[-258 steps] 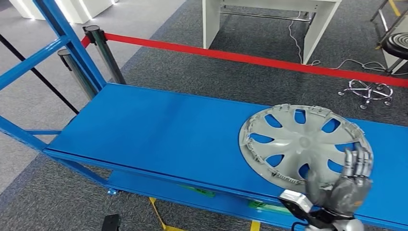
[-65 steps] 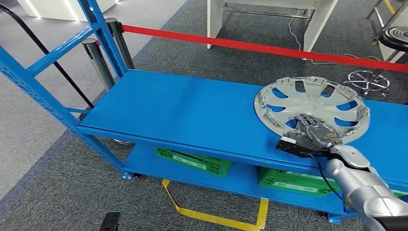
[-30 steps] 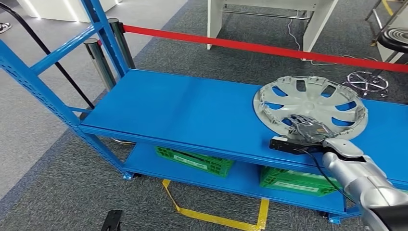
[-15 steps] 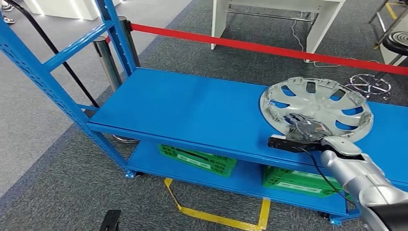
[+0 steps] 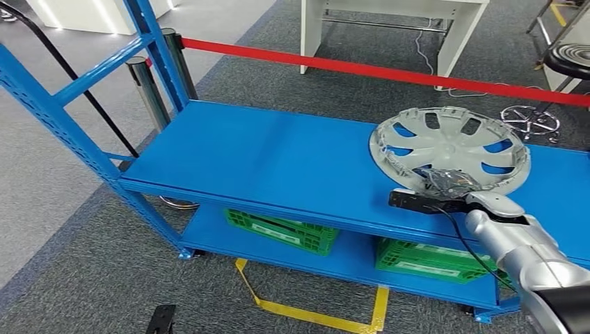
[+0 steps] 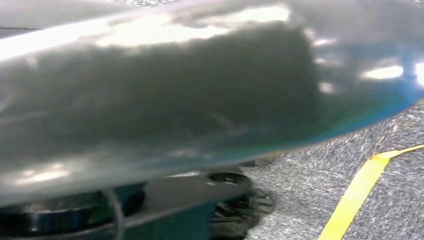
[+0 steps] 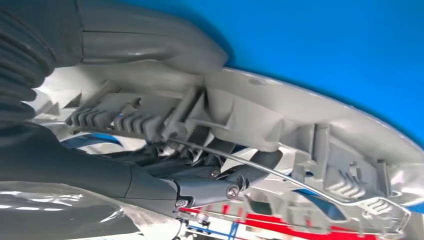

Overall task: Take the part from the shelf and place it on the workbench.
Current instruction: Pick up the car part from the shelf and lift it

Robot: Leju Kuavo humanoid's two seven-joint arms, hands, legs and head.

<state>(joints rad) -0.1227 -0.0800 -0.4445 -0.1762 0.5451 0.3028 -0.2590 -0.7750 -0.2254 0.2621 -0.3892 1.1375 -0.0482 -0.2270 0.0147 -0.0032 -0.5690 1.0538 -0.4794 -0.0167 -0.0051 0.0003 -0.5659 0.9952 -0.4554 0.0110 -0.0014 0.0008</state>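
Part: a silver hubcap (image 5: 451, 147) is seen over the top deck of the blue shelf (image 5: 278, 167), towards the shelf's right end, tilted with its near edge raised; its ribbed inner side (image 7: 260, 125) faces up.
Right robot hand: the right robot hand (image 5: 449, 182) is closed on the hubcap's near rim; in the right wrist view the thick grey thumb (image 7: 150, 47) is pressed along the outer face of the rim and the darker fingers (image 7: 200, 187) are hooked inside it.
Right arm: the silver arm (image 5: 518, 247) is reached in from the near side of the shelf, with a black cable trailing along it.
Left robot hand: its state cannot be told; the left wrist view is blurred, and a yellow floor line (image 6: 360, 190) is made out on grey carpet.
Lower deck of shelf: two green crates (image 5: 282, 229) are stored there, one below the middle of the shelf, one below the hubcap.
Beyond the shelf: a red barrier belt (image 5: 376, 69) is stretched from a chrome post (image 5: 174, 66); behind it a white table (image 5: 389, 28) is seen.
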